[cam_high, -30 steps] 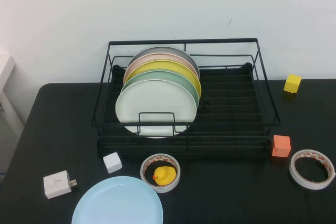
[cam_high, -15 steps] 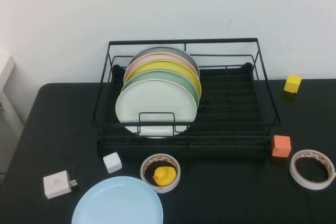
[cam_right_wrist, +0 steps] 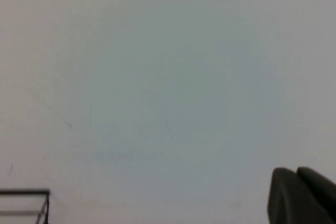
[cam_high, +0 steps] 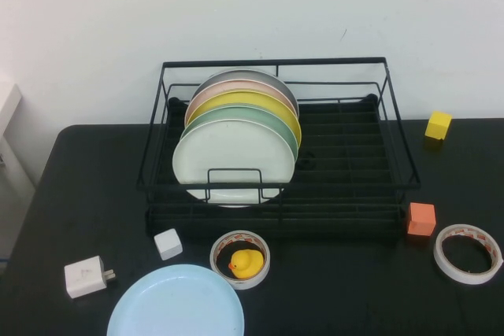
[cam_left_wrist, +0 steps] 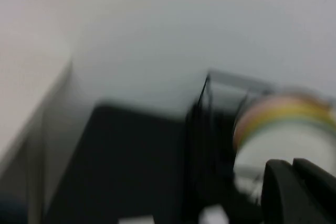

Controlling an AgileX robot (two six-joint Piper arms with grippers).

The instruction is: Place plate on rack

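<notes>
- Nearest us on the black desk [cam_high: 79, 186]: sky-blue plate [cam_high: 176, 302], flat at the front edge, left of centre.
- Just beside it: white charger [cam_high: 85, 276], white cube [cam_high: 168, 243], tape roll [cam_high: 240, 258] ringing a yellow rubber duck [cam_high: 246, 263].
- Front right: second tape roll [cam_high: 468, 253], orange cube [cam_high: 421, 219].
- Mid-desk: black wire rack [cam_high: 346, 163] with five plates upright on its left side, pale mint-white plate [cam_high: 234, 160] foremost.
- Far right: yellow cube [cam_high: 439, 125].
- We see the left gripper [cam_left_wrist: 302, 192] and right gripper [cam_right_wrist: 302, 195] only in their wrist views, off the desk, jaws together, holding nothing.
</notes>
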